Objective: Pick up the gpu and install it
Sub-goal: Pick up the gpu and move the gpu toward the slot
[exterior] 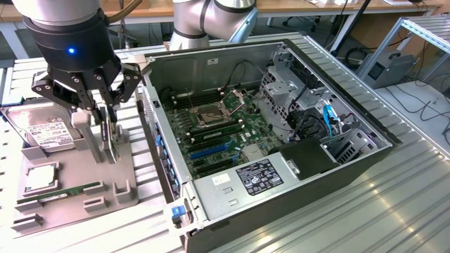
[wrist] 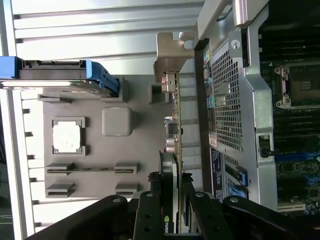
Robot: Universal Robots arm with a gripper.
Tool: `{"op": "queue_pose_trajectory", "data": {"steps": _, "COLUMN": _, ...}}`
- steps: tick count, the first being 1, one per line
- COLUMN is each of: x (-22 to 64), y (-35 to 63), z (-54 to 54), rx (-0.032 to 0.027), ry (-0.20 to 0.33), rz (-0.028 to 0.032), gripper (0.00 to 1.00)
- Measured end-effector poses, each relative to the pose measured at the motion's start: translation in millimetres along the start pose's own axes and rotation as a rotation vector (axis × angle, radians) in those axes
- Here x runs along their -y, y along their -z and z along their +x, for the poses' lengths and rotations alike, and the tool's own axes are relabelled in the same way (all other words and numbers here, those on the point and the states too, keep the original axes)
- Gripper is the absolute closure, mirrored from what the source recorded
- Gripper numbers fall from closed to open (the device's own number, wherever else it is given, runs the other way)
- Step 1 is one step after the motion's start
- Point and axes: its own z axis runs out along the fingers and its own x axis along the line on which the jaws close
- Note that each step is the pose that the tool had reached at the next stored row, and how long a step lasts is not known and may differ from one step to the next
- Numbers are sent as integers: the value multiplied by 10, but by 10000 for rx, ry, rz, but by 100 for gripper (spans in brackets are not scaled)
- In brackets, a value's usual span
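Note:
The gpu point(exterior: 107, 138) stands on edge on the grey holder tray point(exterior: 77, 211), to the exterior view's left of the open computer case point(exterior: 338, 158). My gripper point(exterior: 98, 122) comes down on it from above, shut on the card with one finger on each face. In the wrist view the gpu point(wrist: 173, 125) shows edge-on: green board, dark cooler, and the silver end bracket point(wrist: 169, 52) at the far end. My gripper point(wrist: 172, 195) clamps its near end. Whether the card's lower edge has left the tray, I cannot tell. The case lies open with the motherboard's blue slots point(exterior: 209, 151) uncovered.
On the tray point(wrist: 135, 150) a silver hard drive point(exterior: 43, 129) leans at the back, with a processor chip point(exterior: 41, 178) and a narrow memory stick point(exterior: 60, 194) nearer the front. The case wall point(wrist: 225, 110) rises close beside the card. Ribbed aluminium table point(exterior: 393, 211) surrounds everything.

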Motion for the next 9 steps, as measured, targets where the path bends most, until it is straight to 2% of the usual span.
{"op": "queue_pose_trajectory", "data": {"steps": 9, "x": -1, "y": 30, "z": -1, "rx": 0, "ry": 0, "rz": 0, "gripper": 73}}
